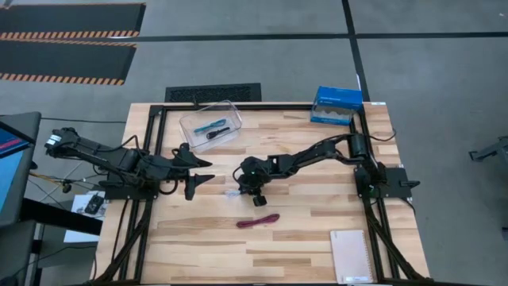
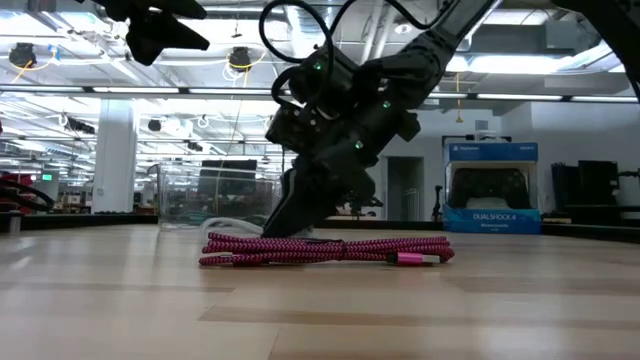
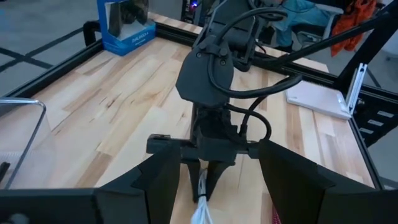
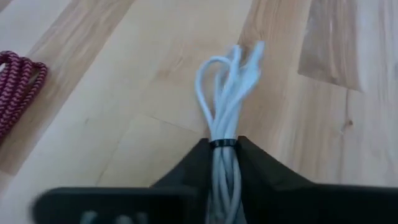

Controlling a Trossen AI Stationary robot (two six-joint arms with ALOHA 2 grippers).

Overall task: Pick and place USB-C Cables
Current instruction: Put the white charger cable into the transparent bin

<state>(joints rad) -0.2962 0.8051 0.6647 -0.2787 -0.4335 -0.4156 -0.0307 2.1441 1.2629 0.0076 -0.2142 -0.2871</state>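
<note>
Right gripper (image 1: 255, 193) is down at mid-table with its fingers (image 4: 186, 171) closed tight on the white-grey cable (image 4: 227, 93), whose looped end lies on the wood just ahead of the fingertips. The maroon cable (image 1: 258, 221) lies flat on open boards nearer the front edge, apart from the gripper, with bare wood around it. A clear bin (image 1: 209, 125) near the back rail holds a black cable (image 1: 220, 133) and a bluish item (image 1: 210, 125). Left gripper (image 1: 200, 169) hovers beside the right one, jaws spread wide and empty. A blue box (image 1: 336, 106) sits at the back-right corner, a notebook (image 1: 352, 256) at the front-right edge.
</note>
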